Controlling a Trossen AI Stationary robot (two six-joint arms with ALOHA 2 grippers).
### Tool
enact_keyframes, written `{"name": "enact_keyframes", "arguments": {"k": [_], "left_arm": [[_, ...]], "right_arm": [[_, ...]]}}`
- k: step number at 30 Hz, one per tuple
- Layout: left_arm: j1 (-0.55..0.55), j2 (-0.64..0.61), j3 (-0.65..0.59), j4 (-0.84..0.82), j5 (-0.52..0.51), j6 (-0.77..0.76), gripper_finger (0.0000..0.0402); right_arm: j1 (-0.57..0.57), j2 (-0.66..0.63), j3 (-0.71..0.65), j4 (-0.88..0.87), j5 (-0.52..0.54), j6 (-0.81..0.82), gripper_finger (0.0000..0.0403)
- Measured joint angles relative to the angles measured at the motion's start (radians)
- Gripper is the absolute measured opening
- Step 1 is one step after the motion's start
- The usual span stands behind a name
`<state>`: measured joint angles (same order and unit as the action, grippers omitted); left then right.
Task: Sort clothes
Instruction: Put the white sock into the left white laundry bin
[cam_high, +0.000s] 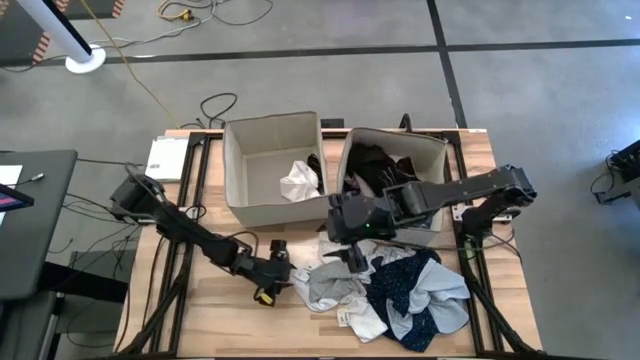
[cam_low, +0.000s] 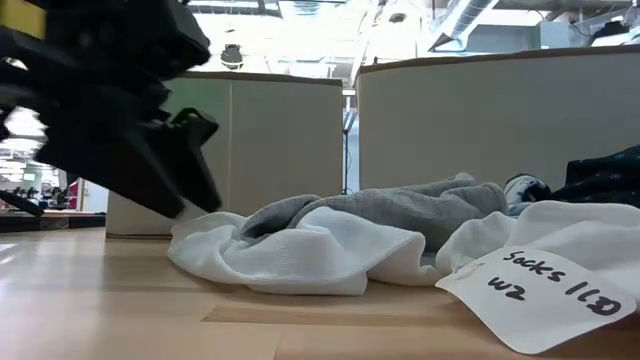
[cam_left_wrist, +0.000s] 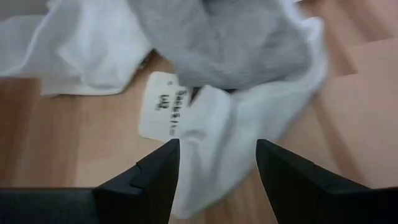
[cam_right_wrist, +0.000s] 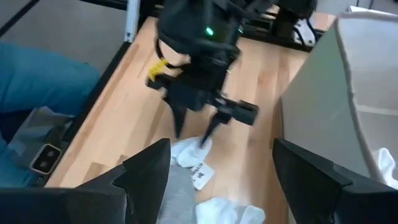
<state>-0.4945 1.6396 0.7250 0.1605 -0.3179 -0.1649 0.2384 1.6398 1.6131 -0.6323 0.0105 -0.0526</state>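
White and grey fabric makes up the near edge of the clothes pile (cam_high: 385, 292), which is spread on the table (cam_high: 210, 315) just in front of the two beige boxes. A white garment (cam_low: 300, 255) is seen lying flat with a grey garment (cam_low: 410, 208) draped over it, and a navy dotted piece (cam_high: 408, 278) and a light blue piece (cam_high: 440, 300) are heaped farther from the left box (cam_high: 270, 165). A white item (cam_high: 298, 182) is already held in the left box, while dark clothes (cam_high: 375, 165) fill the right box (cam_high: 395, 175), which suggests sorting by light and dark.

At the pile's edge farthest from the right box, the left gripper (cam_left_wrist: 217, 165) is lowered over the white garment with its jaws apart and nothing between them, apparently for a pick. The right gripper (cam_right_wrist: 221, 168) is held above the pile, in front of the right box, jaws wide apart and empty.

A handwritten label (cam_low: 545, 285) reading "Socks" is made legible only by the low view. The boxes' contents are revealed only from above. A person's blue sleeve or trouser leg (cam_right_wrist: 43, 78) beside the table is caught only by the right wrist view.
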Motion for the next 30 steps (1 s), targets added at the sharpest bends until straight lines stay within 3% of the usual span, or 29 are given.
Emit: {"name": "enact_keyframes", "arguments": {"k": [5,8,14,16,25,30], "left_arm": [[0.03,0.068,0.034,-0.017,-0.002,0.008,0.0203],[0.04,0.093,0.05,-0.027,0.039,0.033,0.0178],[0.041,0.089,0.067,-0.088,0.061,0.062,0.0042],[0.041,0.073,0.067,-0.104,0.061,0.074,0.0013],[0.039,-0.104,0.067,-0.191,0.059,0.102,0.0003],[0.032,-0.263,0.067,-0.211,0.041,0.143,0.0002]], "right_arm": [[0.056,0.0,0.0,-0.002,0.022,0.035,0.0297],[0.084,0.0,0.0,-0.005,0.035,0.055,0.0297],[0.13,0.001,-0.008,-0.018,0.107,0.082,0.0296],[0.141,0.001,-0.02,-0.022,0.126,0.092,0.0295],[0.163,0.001,-0.099,0.012,0.132,0.166,0.0292],[0.17,0.001,-0.18,0.14,0.131,0.185,0.0292]]}}
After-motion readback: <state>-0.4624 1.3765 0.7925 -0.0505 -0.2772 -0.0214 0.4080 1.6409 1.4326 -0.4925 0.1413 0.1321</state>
